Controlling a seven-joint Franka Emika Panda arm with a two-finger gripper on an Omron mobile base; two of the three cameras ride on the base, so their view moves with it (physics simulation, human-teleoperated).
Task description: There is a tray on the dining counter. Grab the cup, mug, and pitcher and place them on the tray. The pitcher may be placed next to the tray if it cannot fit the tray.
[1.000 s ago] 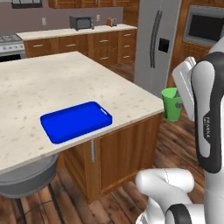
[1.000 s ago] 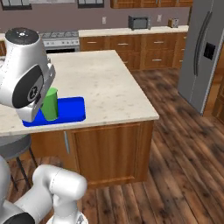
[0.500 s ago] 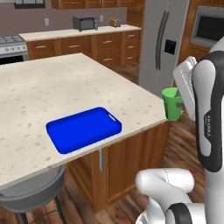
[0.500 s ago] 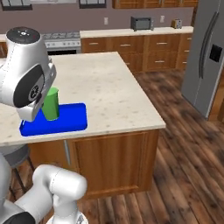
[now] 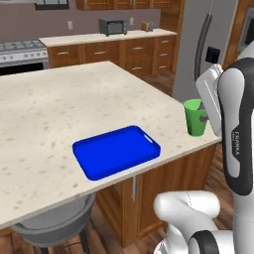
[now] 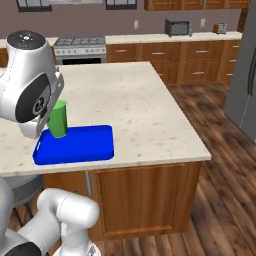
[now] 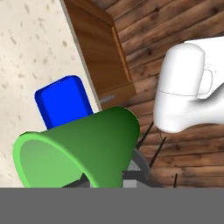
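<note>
Left base view: I carry the cup (image 5: 196, 117) upright in the air, in front of the counter's (image 5: 44, 119) right corner, beside my forearm. The tray (image 5: 116, 151) lies flat near the counter's front edge, bare.
Left base view, advice: I judge the cup must come in over the edge and across to the tray, kept high enough to pass the counter lip.
Right base view: The cup (image 6: 58, 119) shows in line with the tray's (image 6: 80, 145) left end; my arm hides its grip, so this angle alone cannot say whether it hangs over the tray.
Right base view, advice: I would trust the other side for that, and lower only when both agree.
Hand view: My gripper (image 7: 105, 181) is pinched narrow on the cup (image 7: 78, 151), whose open mouth faces the camera; the tray (image 7: 63, 103) lies beyond, near the counter's (image 7: 30, 48) edge.
Hand view, advice: Keep the cup upright, set it down well inside the tray's rim, leaving room for the mug, then let go.
</note>
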